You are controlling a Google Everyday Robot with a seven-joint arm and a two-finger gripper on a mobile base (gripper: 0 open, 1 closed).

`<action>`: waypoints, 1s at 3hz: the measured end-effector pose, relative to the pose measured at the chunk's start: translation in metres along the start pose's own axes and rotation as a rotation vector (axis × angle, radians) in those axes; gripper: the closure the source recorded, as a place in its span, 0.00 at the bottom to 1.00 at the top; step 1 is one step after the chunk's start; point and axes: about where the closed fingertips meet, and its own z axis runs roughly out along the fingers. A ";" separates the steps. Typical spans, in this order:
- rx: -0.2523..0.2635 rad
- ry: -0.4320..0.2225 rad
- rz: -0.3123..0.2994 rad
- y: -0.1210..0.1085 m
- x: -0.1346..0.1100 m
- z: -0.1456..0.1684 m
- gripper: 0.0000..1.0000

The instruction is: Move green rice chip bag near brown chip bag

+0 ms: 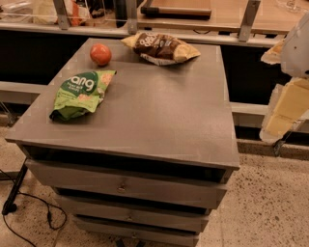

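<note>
The green rice chip bag [82,91] lies flat near the left edge of the grey cabinet top [159,111]. The brown chip bag [161,47], with a dark brown middle and yellow-tan ends, lies at the back centre of the top. The two bags are well apart. My gripper [288,103] shows as pale white and yellowish parts at the right edge of the view. It hangs beside the cabinet's right side, off the top and far from both bags, and holds nothing that I can see.
A red-orange round fruit [100,54] sits at the back left, behind the green bag and left of the brown bag. The cabinet has drawers [125,185] below. A wooden counter [203,14] with metal posts runs behind. A black cable [29,217] lies on the speckled floor at the left.
</note>
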 end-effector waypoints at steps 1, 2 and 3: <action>-0.012 -0.115 0.191 -0.002 0.023 0.012 0.00; 0.003 -0.291 0.342 0.007 0.037 0.024 0.00; 0.018 -0.481 0.405 0.014 0.034 0.037 0.00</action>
